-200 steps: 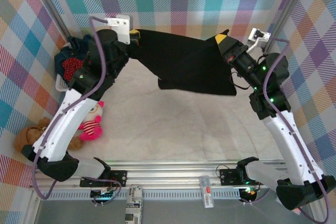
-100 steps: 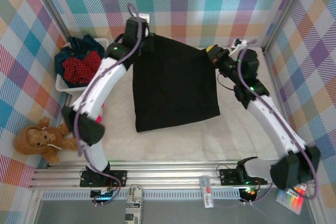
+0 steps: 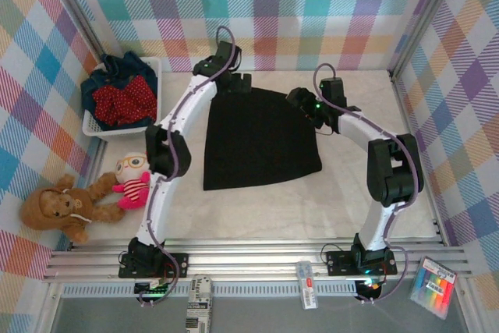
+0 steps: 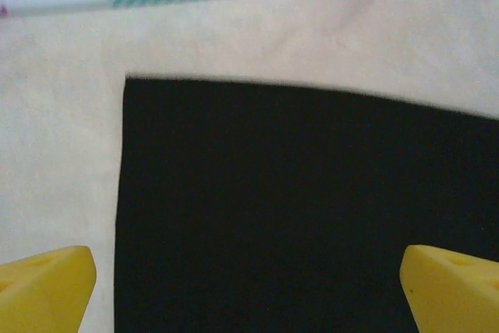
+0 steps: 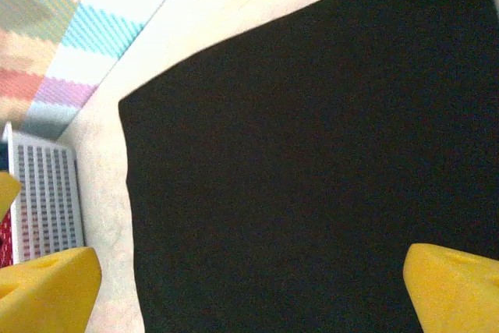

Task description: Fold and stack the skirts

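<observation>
Logged black skirt spread flat on the tabletop, from the middle toward the far side. Narrower edge at the far side, wider hem toward the near side.

Located left tool at the skirt's far left corner. Located right tool at the far right corner. Cannot tell from overhead whether either touches the cloth.

Checked left wrist view. Found yellow fingertips at the two lower corners of the frame, spread wide, with no cloth pinched between them. Saw the skirt's corner lying flat on the pale tabletop below. Recorded left tool as jaws wide apart, holding nothing.

Checked right wrist view. Found yellow fingertips likewise far apart, black cloth flat below and not gripped. Recorded right tool as jaws wide apart, holding nothing. Also noted white mesh basket beyond the skirt's side edge.

Placed that basket at the far left of the tabletop, well apart from the black skirt. Noted inside it red dotted skirt on top and dark blue denim behind.

Noted pink plush toy and brown plush toy side by side at the left near side, apart from the black skirt.
</observation>
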Controlling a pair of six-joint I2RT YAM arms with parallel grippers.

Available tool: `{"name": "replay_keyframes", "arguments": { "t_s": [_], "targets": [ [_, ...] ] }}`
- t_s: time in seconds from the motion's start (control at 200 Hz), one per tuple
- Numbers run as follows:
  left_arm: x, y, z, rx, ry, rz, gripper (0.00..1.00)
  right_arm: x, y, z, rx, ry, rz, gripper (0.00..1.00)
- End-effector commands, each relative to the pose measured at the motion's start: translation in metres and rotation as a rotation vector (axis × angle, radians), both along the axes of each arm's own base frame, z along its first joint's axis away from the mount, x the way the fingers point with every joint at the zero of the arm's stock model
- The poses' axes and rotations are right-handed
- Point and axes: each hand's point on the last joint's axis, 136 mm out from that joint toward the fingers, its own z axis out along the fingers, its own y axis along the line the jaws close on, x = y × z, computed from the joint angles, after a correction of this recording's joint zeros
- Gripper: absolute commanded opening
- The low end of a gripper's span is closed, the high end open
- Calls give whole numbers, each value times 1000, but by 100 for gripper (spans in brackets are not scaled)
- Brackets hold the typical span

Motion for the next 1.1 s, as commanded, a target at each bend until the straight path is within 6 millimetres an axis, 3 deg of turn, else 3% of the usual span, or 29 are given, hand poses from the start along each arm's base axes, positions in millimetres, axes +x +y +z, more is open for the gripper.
{"name": "replay_keyframes", "arguments": {
  "t_s": [0.0, 0.17, 0.175, 0.195, 0.325, 0.445, 0.58, 0.725, 0.795, 0.86, 1.005, 1.095],
  "targets": [
    [-33, -13, 43, -225, -24, 18, 100, -8, 23, -12, -6, 44, 167, 99],
    [-85, -28, -2, -424, 186, 66, 100, -1, 27, -36, -14, 145, 168, 99],
    [-89, -28, -11, -422, 209, 72, 100, -1, 28, -35, -13, 146, 167, 99],
    [-97, -29, -18, -440, 232, 81, 100, -1, 28, -37, -10, 154, 161, 99],
    [-146, -29, -46, -523, 335, 137, 100, -17, 20, -38, -24, 216, 121, 99],
    [-194, -20, -57, -542, 394, 178, 100, -58, 1, -41, -74, 253, 76, 99],
    [-243, -10, -65, -593, 476, 220, 100, -117, -23, -48, -133, 310, 47, 99],
    [-285, -15, -77, -675, 600, 168, 100, -164, -25, -48, -107, 329, 103, 99],
    [-291, -12, -85, -662, 619, 175, 100, -175, -18, -48, -61, 321, 144, 99],
    [-285, -17, -85, -685, 608, 171, 100, -179, -13, -51, -39, 321, 153, 99],
    [-266, -30, -81, -747, 556, 171, 100, -175, 3, -57, 0, 300, 164, 99],
    [-262, -27, -89, -723, 545, 193, 100, -171, 12, -63, -14, 299, 172, 99]
  ]
}}
